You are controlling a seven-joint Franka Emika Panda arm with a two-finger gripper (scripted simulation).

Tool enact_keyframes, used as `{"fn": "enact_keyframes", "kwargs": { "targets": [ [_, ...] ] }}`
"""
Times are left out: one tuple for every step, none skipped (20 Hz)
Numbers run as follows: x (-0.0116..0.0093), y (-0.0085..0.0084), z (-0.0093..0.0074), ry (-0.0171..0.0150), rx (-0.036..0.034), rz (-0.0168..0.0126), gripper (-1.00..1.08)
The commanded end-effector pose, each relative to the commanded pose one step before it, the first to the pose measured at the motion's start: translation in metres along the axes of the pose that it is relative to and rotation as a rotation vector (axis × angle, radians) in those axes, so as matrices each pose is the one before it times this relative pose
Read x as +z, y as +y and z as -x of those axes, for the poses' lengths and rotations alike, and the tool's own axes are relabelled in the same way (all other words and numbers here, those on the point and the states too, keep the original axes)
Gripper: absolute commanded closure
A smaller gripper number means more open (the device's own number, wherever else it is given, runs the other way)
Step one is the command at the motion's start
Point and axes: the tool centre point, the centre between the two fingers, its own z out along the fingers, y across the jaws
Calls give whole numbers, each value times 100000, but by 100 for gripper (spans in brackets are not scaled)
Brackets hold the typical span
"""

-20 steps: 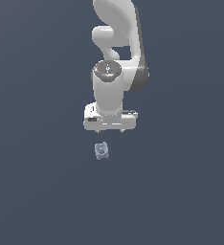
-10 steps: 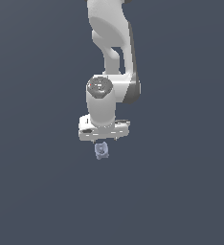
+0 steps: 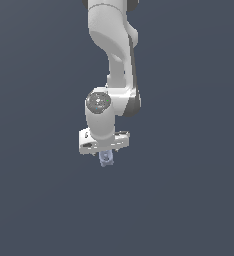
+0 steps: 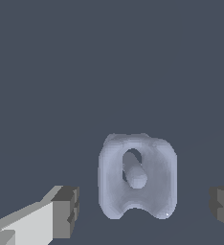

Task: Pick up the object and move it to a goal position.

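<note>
Directly below the gripper (image 3: 105, 152) sits the object (image 3: 106, 159), a small pale lavender-blue lump with rounded, knobbly corners. From the exterior view the white arm (image 3: 114, 60) comes down from above and bends at a round joint, and the flat white body of the gripper stands across just over the object, so that the upper part of the object is hidden behind it and only the lower part shows under the body. From this view I cannot tell if the object touches the fingers. The wrist view gives more detail: the object (image 4: 138, 176) lies between the two fingertips, and it has a hole in its middle with a short rounded peg inside, and a notch on one edge. One dark grey fingertip (image 4: 66, 212) on a pale finger stands at one side of the object, and the other dark fingertip (image 4: 223, 204) stands at the opposite side, partly cut by the frame edge. The jaws are apart, and a clear gap of the plain dark grey-blue surface (image 4: 85, 72) shows between each fingertip and the object, so the gripper (image 4: 144, 208) does not hold anything. The gap at the second fingertip looks a little wider than the gap at the first one. The same dark surface fills the background in both views.
</note>
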Motion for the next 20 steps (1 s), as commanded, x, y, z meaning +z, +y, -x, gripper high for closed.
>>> {"fn": "enact_keyframes", "kwargs": {
  "targets": [
    [3, 6, 0, 1, -4, 4, -92],
    [41, 2, 1, 0, 0, 0, -92],
    [124, 7, 2, 0, 0, 0, -92],
    [205, 12, 4, 0, 0, 0, -92],
    [274, -12, 0, 19, -45, 3, -92],
    [355, -7, 3, 19, -45, 3, -92],
    [434, -3, 6, 19, -45, 3, -92],
    [511, 0, 10, 19, -45, 3, -92],
    [586, 4, 14, 19, -45, 3, -92],
    [600, -7, 12, 27, -64, 4, -92],
    [525, 1, 10, 19, -45, 3, -92],
    [441, -2, 2, 19, -45, 3, -92],
    [370, 24, -1, 0, 0, 0, -92],
    [274, -6, -19, 19, -45, 4, -92],
    [202, 19, -24, 0, 0, 0, -92],
    [118, 17, -34, 0, 0, 0, -92],
    [43, 13, -37, 0, 0, 0, -92],
    [4, 5, -16, 0, 0, 0, -92],
    [0, 0, 0, 0, 0, 0, 108],
    [0, 0, 0, 0, 0, 0, 108]
  ]
}}
